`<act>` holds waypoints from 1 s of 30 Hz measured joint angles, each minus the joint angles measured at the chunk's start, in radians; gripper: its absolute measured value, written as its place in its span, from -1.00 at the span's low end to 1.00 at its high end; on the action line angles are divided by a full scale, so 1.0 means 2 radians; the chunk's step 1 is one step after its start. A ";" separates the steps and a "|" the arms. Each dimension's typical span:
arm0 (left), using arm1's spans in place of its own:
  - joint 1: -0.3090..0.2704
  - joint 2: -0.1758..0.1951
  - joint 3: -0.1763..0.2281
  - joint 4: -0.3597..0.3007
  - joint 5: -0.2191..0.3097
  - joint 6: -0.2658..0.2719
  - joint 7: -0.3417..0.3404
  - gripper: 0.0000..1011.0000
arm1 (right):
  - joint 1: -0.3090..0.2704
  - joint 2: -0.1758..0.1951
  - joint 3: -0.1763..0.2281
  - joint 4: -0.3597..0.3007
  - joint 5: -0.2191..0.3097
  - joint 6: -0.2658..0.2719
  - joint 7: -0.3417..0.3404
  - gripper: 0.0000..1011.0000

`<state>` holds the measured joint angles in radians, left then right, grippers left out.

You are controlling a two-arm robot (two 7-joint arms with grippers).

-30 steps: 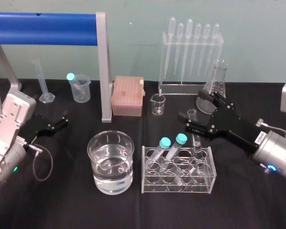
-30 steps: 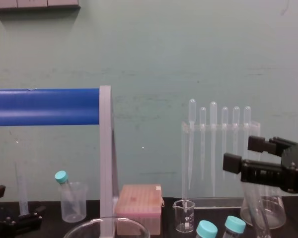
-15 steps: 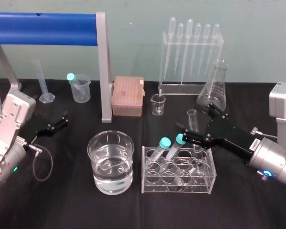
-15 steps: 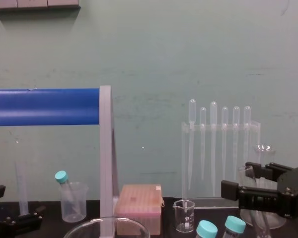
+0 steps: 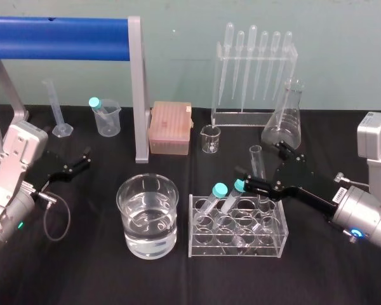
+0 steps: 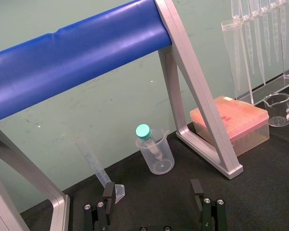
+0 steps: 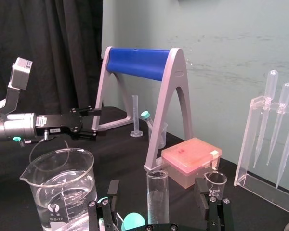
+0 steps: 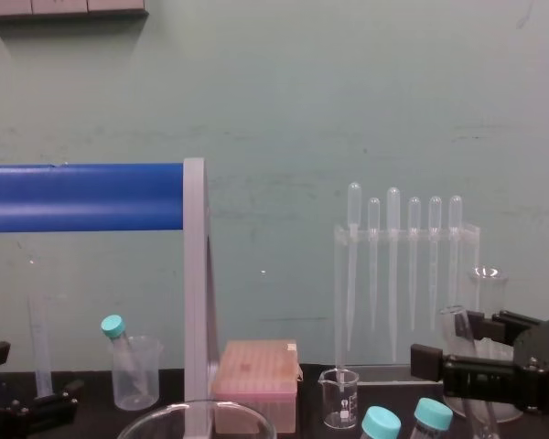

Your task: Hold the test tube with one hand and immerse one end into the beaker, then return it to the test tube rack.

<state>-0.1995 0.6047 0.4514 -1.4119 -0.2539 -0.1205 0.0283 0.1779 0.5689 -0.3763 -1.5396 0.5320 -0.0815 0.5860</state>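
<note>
right gripper (image 7: pixel 157 187): spread, straddling test tube (image 5: pixel 256 160), no contact seen | test tube: standing in rack (image 5: pixel 238 236), right-centre of table (image 5: pixel 343 273) | left gripper (image 5: pixel 81 160): spread, parked by left edge | risk: off-centre squeeze could tilt test tube against rack, or slip on lift

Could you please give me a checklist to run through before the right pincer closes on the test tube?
1. Right pincer open: ok.
2. Test tube centred between its fingers: ok.
3. Tube seated in the rack: ok.
4. Fingers clear of the teal-capped tubes: cannot tell.
5. Beaker holds water, top unobstructed: ok.
6. Left pincer parked at the far left, out of the way: ok.
</note>
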 joint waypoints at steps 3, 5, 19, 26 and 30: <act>0.000 0.000 0.000 0.000 0.000 0.000 0.000 0.98 | 0.000 0.000 -0.001 0.001 -0.001 0.000 0.002 0.98; 0.000 0.000 0.000 0.000 0.000 0.000 0.000 0.98 | 0.001 -0.001 -0.001 0.001 -0.001 0.000 0.003 0.98; 0.000 0.000 0.000 0.000 0.000 0.000 0.000 0.98 | 0.001 -0.002 -0.002 0.004 -0.002 0.005 0.002 0.98; 0.000 0.000 0.000 0.000 0.000 0.000 0.000 0.98 | 0.001 -0.003 -0.001 0.004 -0.002 0.007 -0.001 0.98; 0.000 0.000 0.000 0.000 0.000 0.000 0.000 0.98 | 0.001 -0.003 -0.001 0.004 -0.002 0.007 -0.001 0.98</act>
<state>-0.1995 0.6047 0.4515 -1.4119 -0.2539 -0.1205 0.0283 0.1796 0.5638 -0.3786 -1.5309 0.5280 -0.0676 0.5846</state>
